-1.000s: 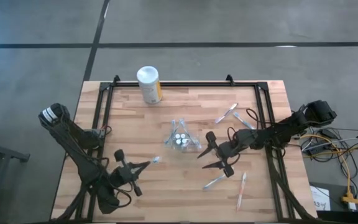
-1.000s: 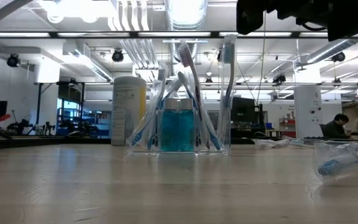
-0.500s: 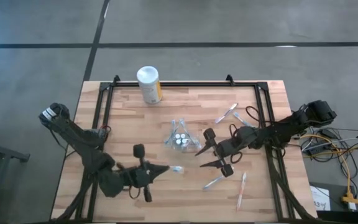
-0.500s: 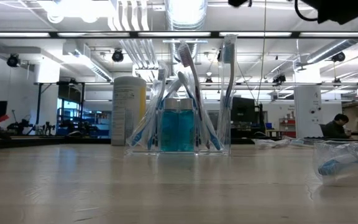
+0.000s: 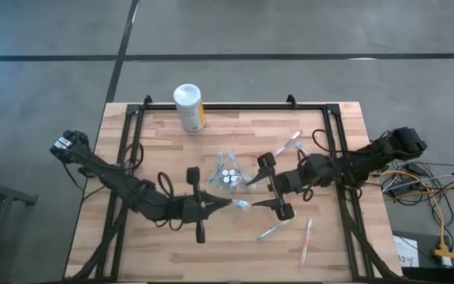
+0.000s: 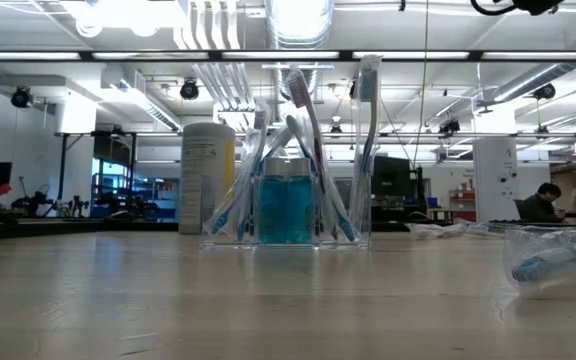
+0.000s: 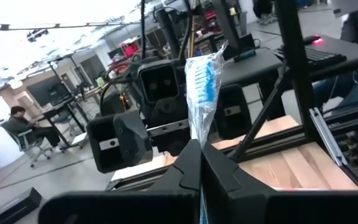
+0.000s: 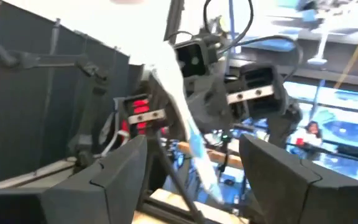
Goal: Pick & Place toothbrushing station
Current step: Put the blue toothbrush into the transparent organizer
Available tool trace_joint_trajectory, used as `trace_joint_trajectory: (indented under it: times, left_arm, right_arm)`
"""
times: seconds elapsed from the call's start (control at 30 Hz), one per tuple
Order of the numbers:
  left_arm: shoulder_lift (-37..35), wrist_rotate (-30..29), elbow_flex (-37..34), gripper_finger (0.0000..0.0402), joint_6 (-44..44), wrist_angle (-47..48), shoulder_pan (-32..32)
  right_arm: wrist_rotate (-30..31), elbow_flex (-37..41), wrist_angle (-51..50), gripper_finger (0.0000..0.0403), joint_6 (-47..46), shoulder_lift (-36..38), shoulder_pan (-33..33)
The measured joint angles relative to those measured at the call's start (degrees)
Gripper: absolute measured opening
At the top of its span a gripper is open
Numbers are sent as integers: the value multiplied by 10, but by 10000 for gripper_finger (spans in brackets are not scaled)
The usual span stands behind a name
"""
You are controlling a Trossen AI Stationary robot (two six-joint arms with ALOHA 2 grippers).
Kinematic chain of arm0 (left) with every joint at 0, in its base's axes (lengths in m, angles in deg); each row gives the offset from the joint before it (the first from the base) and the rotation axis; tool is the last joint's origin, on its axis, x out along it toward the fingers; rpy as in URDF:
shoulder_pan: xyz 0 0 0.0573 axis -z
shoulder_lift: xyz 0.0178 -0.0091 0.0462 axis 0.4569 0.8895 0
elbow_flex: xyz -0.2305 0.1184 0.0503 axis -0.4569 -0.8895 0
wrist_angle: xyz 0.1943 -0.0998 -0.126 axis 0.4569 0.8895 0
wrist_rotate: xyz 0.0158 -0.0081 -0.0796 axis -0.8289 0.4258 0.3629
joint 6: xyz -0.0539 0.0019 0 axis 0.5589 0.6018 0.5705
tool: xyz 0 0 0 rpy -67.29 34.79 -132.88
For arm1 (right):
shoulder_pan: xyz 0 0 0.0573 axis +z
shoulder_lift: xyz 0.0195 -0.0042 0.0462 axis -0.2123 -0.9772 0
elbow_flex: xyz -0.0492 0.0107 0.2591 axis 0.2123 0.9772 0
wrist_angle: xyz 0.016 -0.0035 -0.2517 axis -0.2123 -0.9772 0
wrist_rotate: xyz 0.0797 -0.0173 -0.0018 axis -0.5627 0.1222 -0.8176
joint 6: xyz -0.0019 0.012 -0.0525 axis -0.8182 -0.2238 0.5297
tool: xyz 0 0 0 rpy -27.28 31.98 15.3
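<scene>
overhead, left end effector [image 5: 216, 203] pinches a wrapped toothbrush [image 5: 239, 204]; low view omits it.

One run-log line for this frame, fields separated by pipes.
left gripper: shut on wrapped toothbrush, mid-table | right gripper: open, facing it | clear cup: toothbrushes and small bottles inside

a robotics lab: open ceiling ducts [image 6: 218, 70], strip lights, equipment benches [image 6: 28, 205] behind.

- Even overhead light; soft shadows on the surface [image 5: 235, 126].
- Low view: ceiling strip lights [image 6: 298, 15] glare at 12 o'clock.
- Right wrist view motion-blurred; left wrist view washed out toward 11 o'clock.
</scene>
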Motion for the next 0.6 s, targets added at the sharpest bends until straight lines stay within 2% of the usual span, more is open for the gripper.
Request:
trace_joint_trajectory:
  times: [0.17, 0.3, 0.6]
  left_arm:
    - [0, 11, -2, 0, 9, -7, -20]
    - [0, 34, -2, 0, 13, -24, -33]
    - [31, 73, -2, 0, 28, -59, -67]
  right_arm:
    - [14, -9, -1, 283, 6, 0, -3]
    - [60, -12, -5, 295, 5, 0, -4]
    - [58, -24, -5, 285, -2, 0, -20]
